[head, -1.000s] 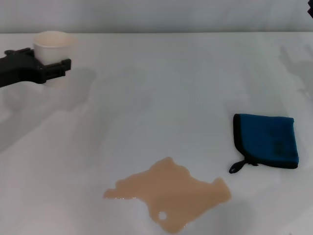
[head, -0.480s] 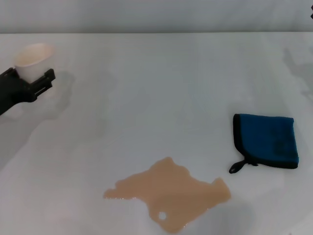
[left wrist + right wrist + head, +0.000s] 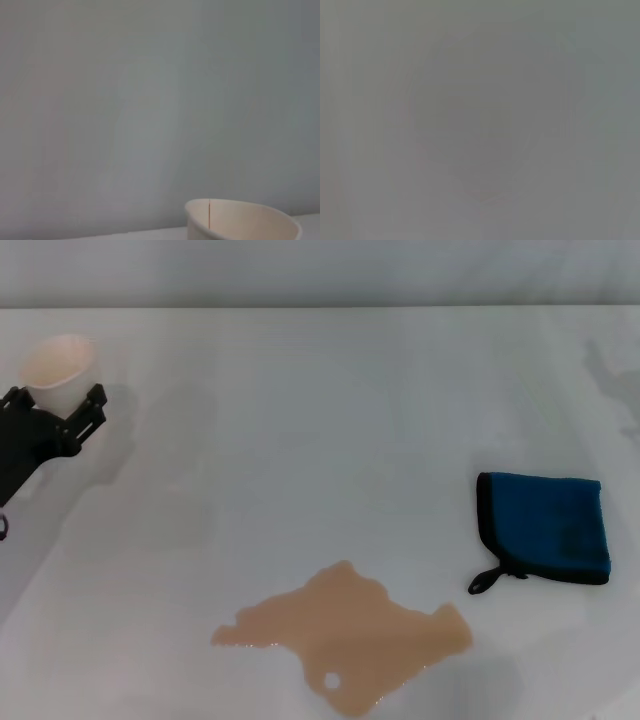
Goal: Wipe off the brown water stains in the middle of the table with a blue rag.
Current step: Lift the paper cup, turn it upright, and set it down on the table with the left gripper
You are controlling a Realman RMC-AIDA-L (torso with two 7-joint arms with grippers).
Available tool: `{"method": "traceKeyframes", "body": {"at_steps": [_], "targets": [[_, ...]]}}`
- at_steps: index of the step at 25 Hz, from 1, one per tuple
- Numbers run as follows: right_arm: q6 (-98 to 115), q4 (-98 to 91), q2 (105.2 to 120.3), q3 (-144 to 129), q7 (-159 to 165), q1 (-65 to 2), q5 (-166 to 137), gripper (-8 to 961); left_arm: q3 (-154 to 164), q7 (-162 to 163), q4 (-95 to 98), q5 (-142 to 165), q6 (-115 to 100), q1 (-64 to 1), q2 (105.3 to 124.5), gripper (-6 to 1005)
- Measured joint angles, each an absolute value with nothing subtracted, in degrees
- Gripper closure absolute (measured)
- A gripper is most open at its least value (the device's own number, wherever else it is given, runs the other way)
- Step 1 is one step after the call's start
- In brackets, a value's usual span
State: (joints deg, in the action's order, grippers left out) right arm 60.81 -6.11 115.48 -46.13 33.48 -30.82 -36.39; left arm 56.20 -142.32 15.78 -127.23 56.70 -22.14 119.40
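Judging from how things lie, we have not started the wiping itself. On the table the brown water stains spread whole and wet-looking at the near middle, ragged at the edges, with one small pale gap in them near the front. Our blue rag lies folded flat on the right side, near the puddle's right end but apart from it, its black loop pointing back toward the spill. Nothing touches it, and it looks clean.

Our left gripper sits at the far left edge, well away from both rag and stain, with its dark fingers closed around a paper cup, which leans a little in the grasp. The left wrist view shows only that cup's rim against a blank wall. Our right gripper is not in the head view, and its wrist view shows nothing we can make out.

So everything is left to do: we judge the cup must be set aside or kept clear, the rag picked up, brought onto the puddle and drawn across it until the white top shows
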Motion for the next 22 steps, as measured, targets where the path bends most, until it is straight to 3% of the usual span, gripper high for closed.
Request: {"method": "traceKeyframes", "body": {"at_steps": [22], "targets": [[60.78,-6.06,115.58,-46.14,33.48,-30.95,-36.38,112,55.94,-151.9,5.95,-131.46,54.95,-25.44,119.71,268]]}}
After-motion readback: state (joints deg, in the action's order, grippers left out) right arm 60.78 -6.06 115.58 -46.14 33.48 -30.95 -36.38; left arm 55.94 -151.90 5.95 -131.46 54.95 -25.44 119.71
